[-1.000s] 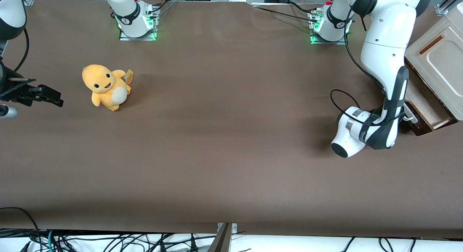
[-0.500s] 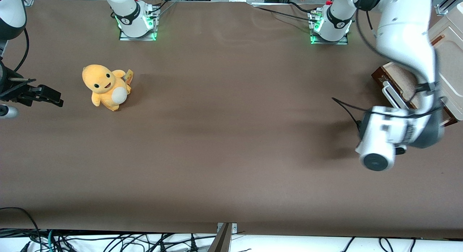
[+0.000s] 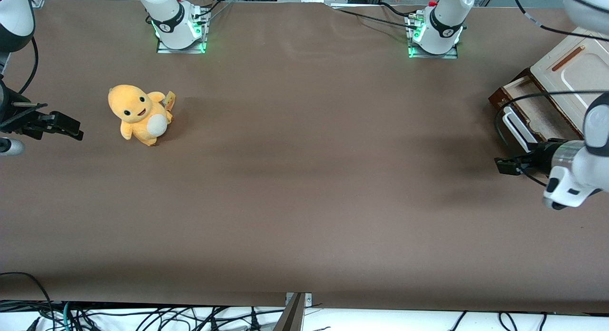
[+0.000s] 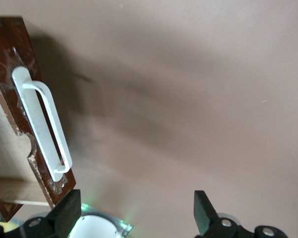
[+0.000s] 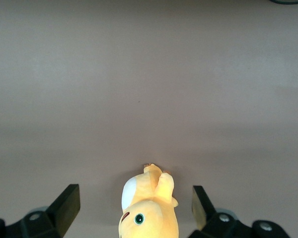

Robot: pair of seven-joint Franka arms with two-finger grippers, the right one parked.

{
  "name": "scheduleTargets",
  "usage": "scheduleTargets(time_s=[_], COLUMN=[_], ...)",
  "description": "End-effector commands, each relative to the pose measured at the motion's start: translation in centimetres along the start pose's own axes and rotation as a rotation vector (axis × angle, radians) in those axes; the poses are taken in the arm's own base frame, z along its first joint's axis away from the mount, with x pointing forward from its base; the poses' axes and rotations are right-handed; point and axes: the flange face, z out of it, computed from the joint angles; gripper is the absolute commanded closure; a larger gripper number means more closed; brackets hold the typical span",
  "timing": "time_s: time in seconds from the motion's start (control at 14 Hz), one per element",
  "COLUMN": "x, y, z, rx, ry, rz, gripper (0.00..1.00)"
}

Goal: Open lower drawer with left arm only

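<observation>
The lower drawer (image 3: 497, 99) has a dark brown front with a long white bar handle (image 3: 517, 127) and stands pulled out of the cabinet, its pale beige inside (image 3: 542, 113) showing. The left arm (image 3: 573, 171) hangs over the table at the working arm's end. Its dark gripper (image 3: 503, 166) is open and empty, a little nearer the front camera than the handle and apart from it. In the left wrist view the gripper (image 4: 135, 218) has its fingers wide apart, with the drawer front (image 4: 17, 52) and white handle (image 4: 42, 124) ahead of it.
The cabinet's cream panel with a thin brown handle (image 3: 568, 58) lies above the drawer. An orange plush toy (image 3: 138, 113) sits toward the parked arm's end, also in the right wrist view (image 5: 149, 208). Two arm bases (image 3: 435, 34) stand at the table's back edge.
The left arm has risen off the drawer. Its gripper, hidden at the handle before, now shows free of it. The drawer stays pulled out.
</observation>
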Motion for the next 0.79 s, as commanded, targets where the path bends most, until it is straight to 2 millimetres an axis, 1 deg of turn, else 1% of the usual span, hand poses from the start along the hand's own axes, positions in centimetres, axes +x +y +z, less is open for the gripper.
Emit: scheduleTargets(time_s=[0.0, 0.07, 0.14, 0.21, 0.29, 0.36, 0.43, 0.5, 0.57, 0.64, 0.71], x=[-0.6, -1.2, -2.6, -3.7, -5.5, -6.6, -7.7, -9.4, -11.6, -13.4, -14.5], y=[-1.7, -2.3, -3.1, -3.5, -4.5, -5.0, -5.7, -5.9, -5.0, -4.1, -3.9], z=[-3.1, -3.9, -5.6, -6.6, -7.6, -7.5, -7.9, -8.8, -9.4, -10.3, -10.8], rx=[-0.063, -0.064, -0.073, -0.08, -0.092, -0.101, -0.109, -0.111, -0.101, -0.101, -0.1], ry=[0.056, 0.067, 0.107, 0.16, 0.219, 0.264, 0.307, 0.33, 0.353, 0.38, 0.387], rz=[0.1, 0.145, 0.178, 0.207, 0.231, 0.257, 0.27, 0.283, 0.312, 0.331, 0.342], gripper=[0.0, 0.0, 0.0, 0.0, 0.0, 0.0, 0.0, 0.0, 0.0, 0.0, 0.0])
